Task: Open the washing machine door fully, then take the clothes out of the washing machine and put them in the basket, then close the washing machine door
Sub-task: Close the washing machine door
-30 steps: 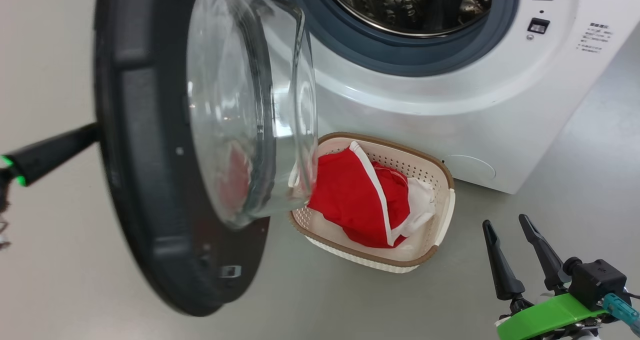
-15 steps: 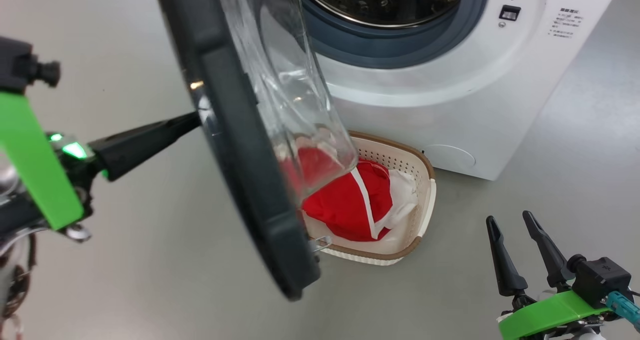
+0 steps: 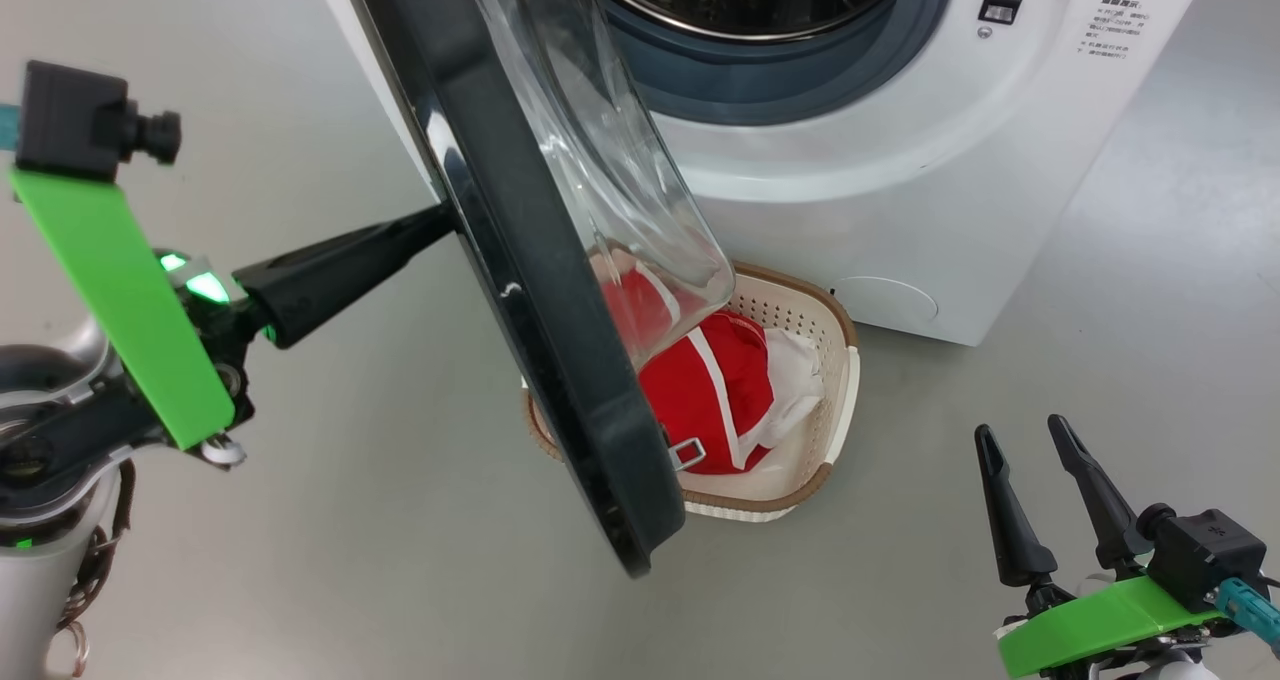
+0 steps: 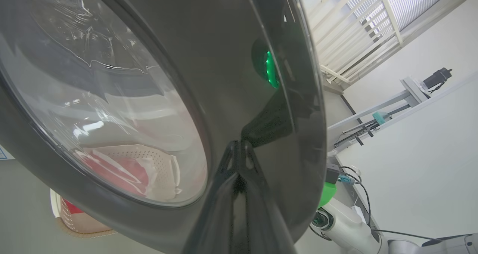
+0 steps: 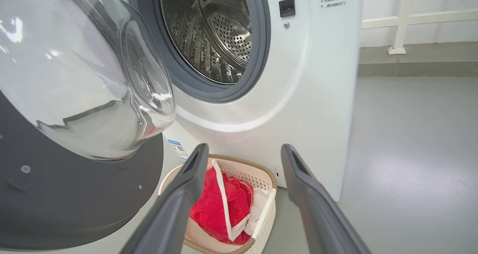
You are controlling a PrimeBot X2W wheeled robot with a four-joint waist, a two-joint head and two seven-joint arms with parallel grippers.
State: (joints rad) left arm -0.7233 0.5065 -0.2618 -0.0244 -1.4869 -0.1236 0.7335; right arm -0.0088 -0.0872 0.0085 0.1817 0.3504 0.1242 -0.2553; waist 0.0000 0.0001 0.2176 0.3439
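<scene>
Grey floor (image 3: pixel 350 570) holds the basket (image 3: pixel 847 400) of clothes (image 3: pixel 720 390). Left gripper (image 3: pixel 425 228), clenched, should press the washing machine door (image 3: pixel 560 360) steadily shut; right gripper (image 3: pixel 1020 430) hangs released.

Washing machine (image 3: pixel 860 180): white casing, steel drum (image 5: pixel 220 33) with a perforated dot pattern, grey-blue seal (image 5: pixel 261 52). Washing machine door (image 3: pixel 550 340): glossy black rim, clear colourless glass. Clothes (image 3: pixel 700 390): bright red with white trim bands, plus one white piece. Basket (image 3: pixel 848 410): cream, perforated in rows, with a brown woven-look rim. Right gripper (image 3: pixel 1019 426): dark fingers on a bright green bracket (image 3: pixel 1100 615). Floor (image 3: pixel 350 560): plain grey.
</scene>
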